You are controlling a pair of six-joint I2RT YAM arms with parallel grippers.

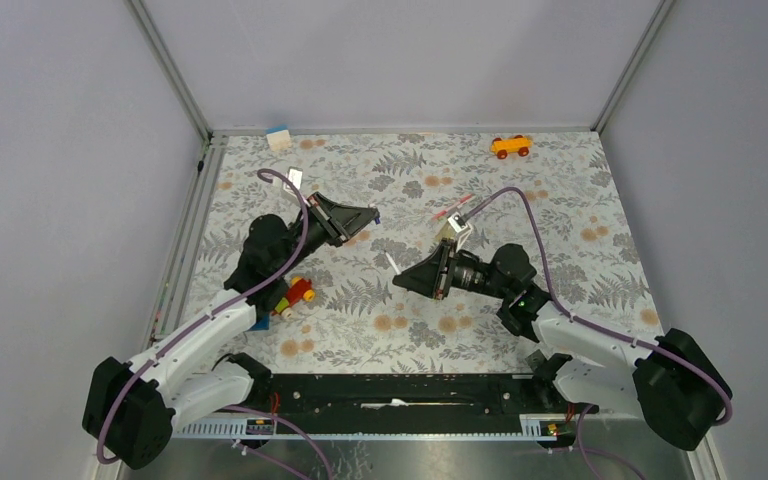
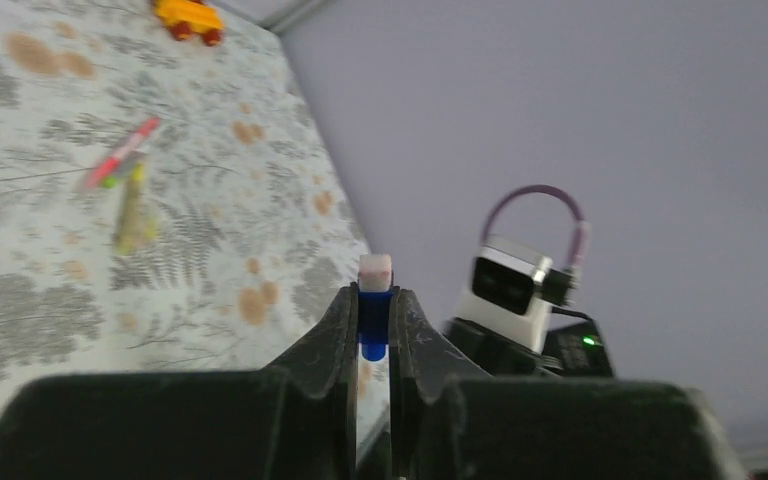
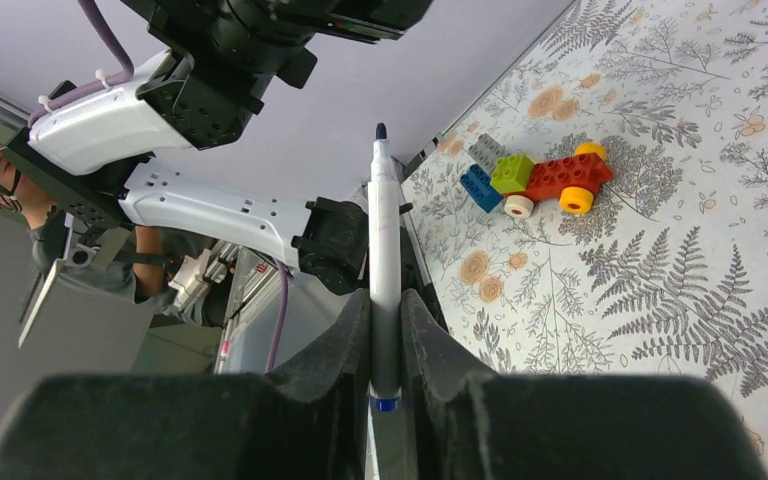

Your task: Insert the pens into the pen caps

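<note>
1. Left hand [image 2: 374, 300] clamped on short dark blue plastic cap [image 2: 373, 325]: shallow pinch, so likely to tilt or pop out under a push.
2. Right hand [image 3: 385, 300] clamped low on long white plastic pen [image 3: 383, 230], tip apart from cap: long overhang, likely to pivot and miss the mouth.

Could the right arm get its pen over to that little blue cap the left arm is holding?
Probably yes. The blue cap pokes out of the left end effector, the right end effector grips the white pen close by, and only bare table lies between them.
</note>
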